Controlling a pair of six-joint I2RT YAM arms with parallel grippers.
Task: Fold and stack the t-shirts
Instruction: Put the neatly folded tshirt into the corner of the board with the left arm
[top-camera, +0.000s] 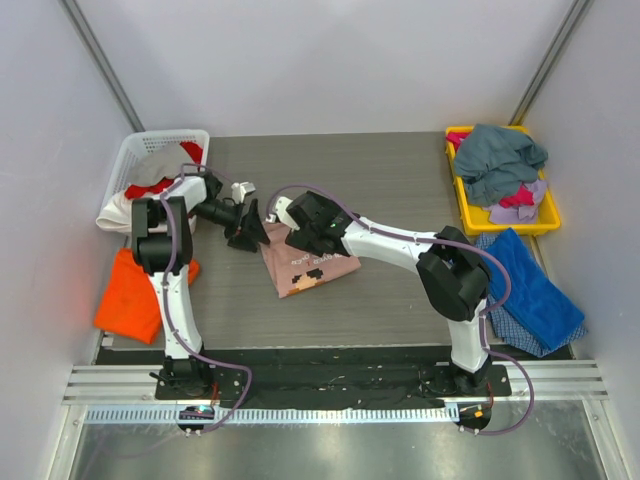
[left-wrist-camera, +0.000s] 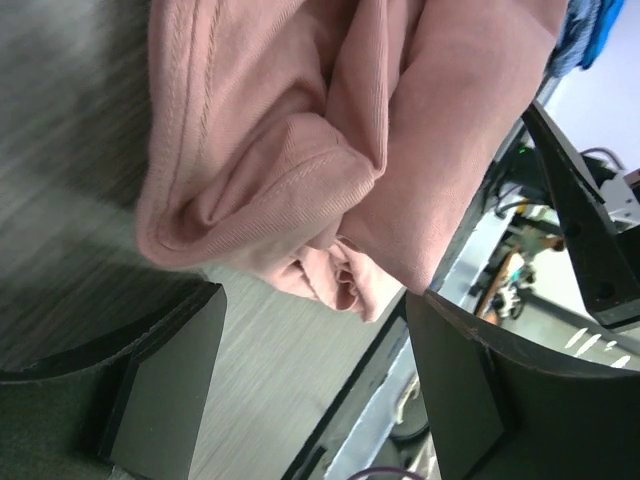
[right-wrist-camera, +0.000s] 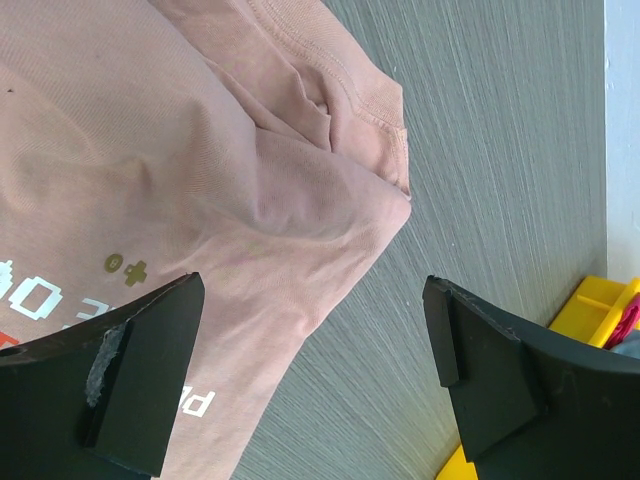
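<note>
Pink t-shirt (top-camera: 308, 265): we see it crumpled mid-worktop (top-camera: 400, 170), print up.
Left hand (left-wrist-camera: 315, 300): fingers apart, at its bunched edge.
Right hand (right-wrist-camera: 312, 288): we see fingers wide apart over it.

text | pink t-shirt (right-wrist-camera: 200, 180) | white printed lettering (right-wrist-camera: 45, 298), partly cut off | not readable
</note>
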